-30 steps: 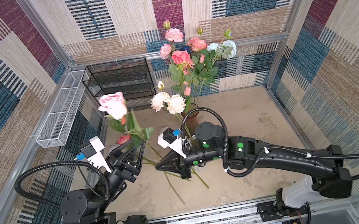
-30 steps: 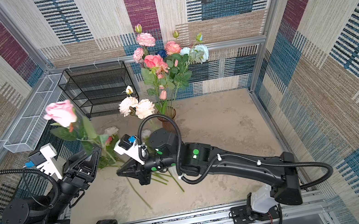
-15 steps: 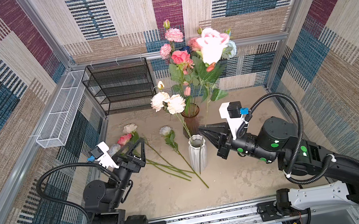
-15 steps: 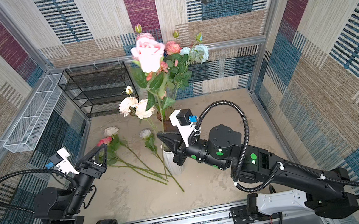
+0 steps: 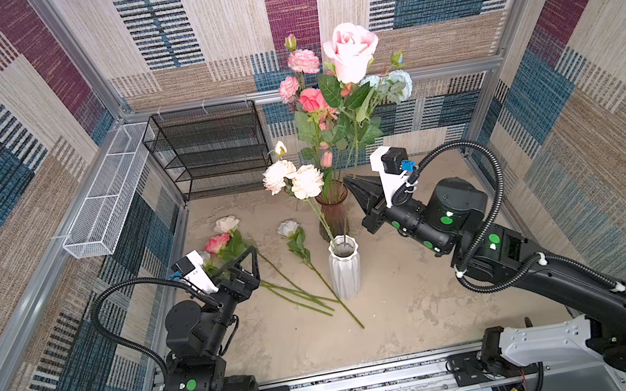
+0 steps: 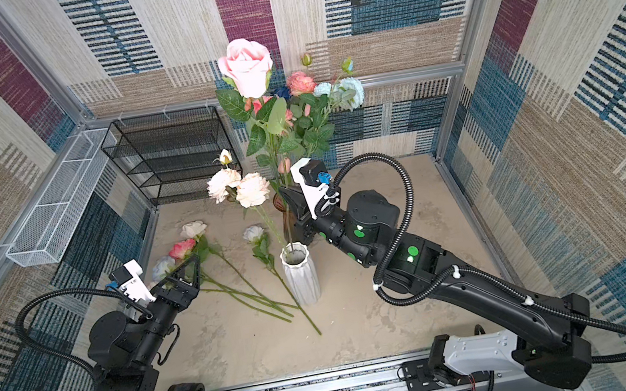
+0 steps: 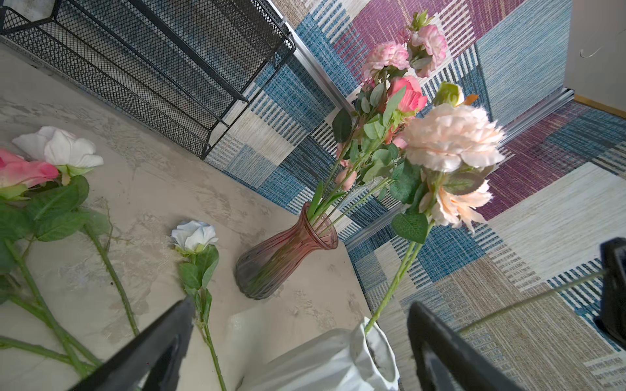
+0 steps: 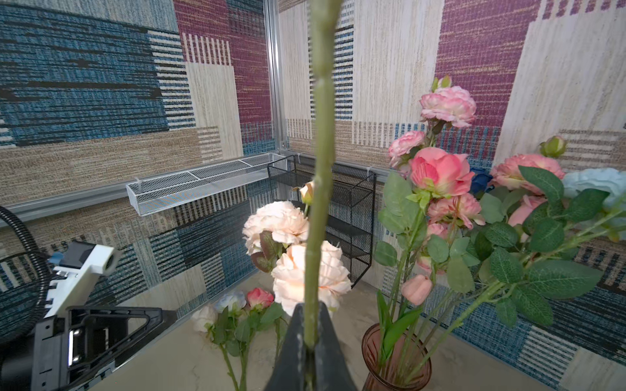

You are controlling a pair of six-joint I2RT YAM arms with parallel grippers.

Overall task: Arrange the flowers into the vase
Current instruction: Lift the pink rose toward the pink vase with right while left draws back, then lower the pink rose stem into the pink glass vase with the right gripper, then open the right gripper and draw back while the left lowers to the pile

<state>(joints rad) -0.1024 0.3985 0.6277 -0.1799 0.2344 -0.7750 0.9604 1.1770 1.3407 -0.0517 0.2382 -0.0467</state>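
The flowers not yet placed lay flat on the table, nearest the left gripper, which hovered over them spread wide and empty. Beyond, the white vase stood just below the right gripper, pinched on the stem of the tall pink rose. That stem ran near upright, its foot seemingly dipping into the vase's mouth.

Bright, even light, soft shadows (wide-angle bending at the edges).
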